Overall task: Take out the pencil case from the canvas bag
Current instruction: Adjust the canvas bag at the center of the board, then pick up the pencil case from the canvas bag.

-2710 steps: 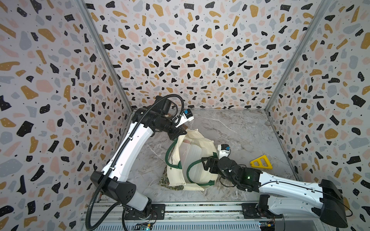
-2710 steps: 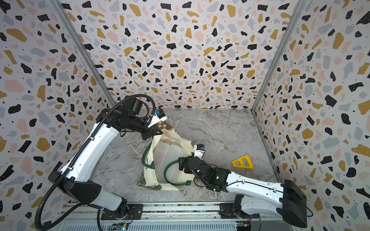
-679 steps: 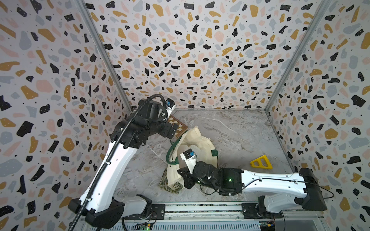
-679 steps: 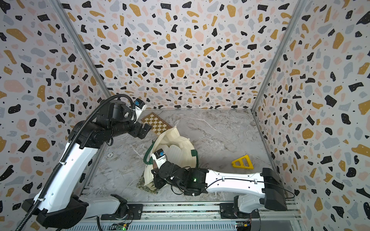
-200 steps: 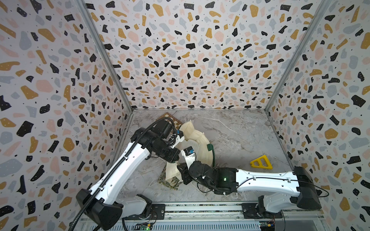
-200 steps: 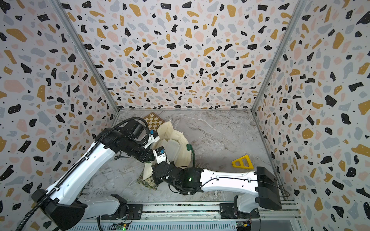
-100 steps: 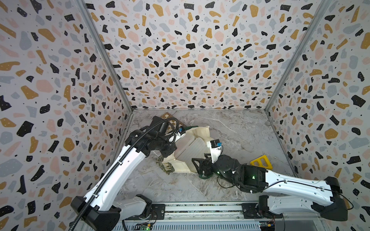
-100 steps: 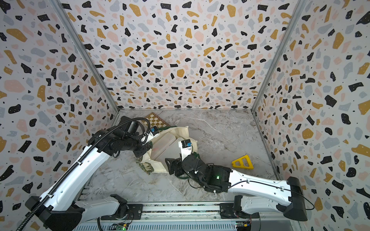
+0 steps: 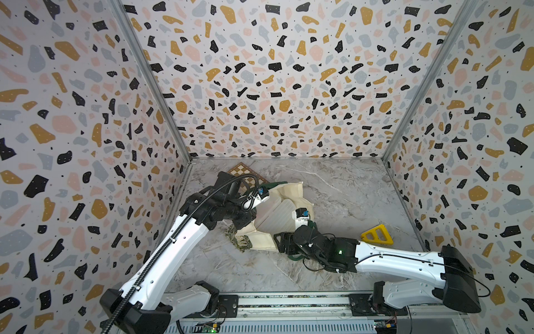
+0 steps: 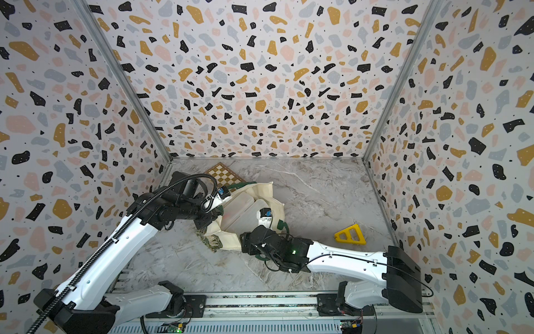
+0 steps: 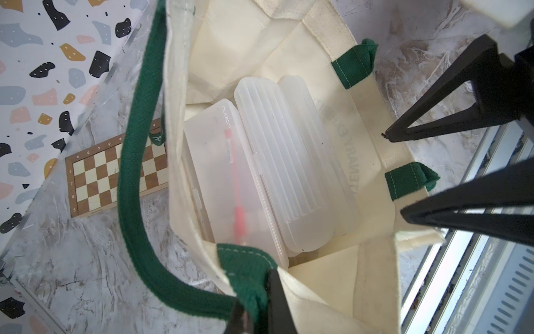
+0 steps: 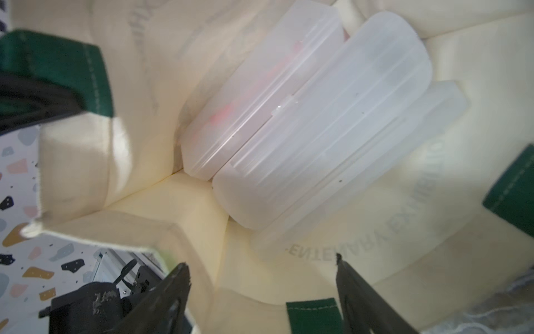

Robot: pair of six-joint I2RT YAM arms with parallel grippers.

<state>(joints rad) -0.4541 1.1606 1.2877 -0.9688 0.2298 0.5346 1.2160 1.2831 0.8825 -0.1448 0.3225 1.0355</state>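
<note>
Pinches green strap (image 11: 138, 173) of cream canvas bag (image 11: 318, 289) in left gripper (image 11: 260, 300); aims wide-spread, empty right gripper (image 12: 261, 264) at translucent ribbed pencil case (image 12: 332, 115) through gaping mouth.

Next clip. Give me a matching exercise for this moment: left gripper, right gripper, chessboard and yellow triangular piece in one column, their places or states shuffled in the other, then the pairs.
Column one
1. left gripper
2. right gripper
3. chessboard
4. yellow triangular piece

Column two
A. on the table, well apart from the canvas bag, on the right arm's side
B. shut on the bag's green handle
C. flat on the table beside the bag, on the left arm's side
D. open, at the bag's mouth

Pairs: 1-B, 2-D, 3-C, 4-A
</note>
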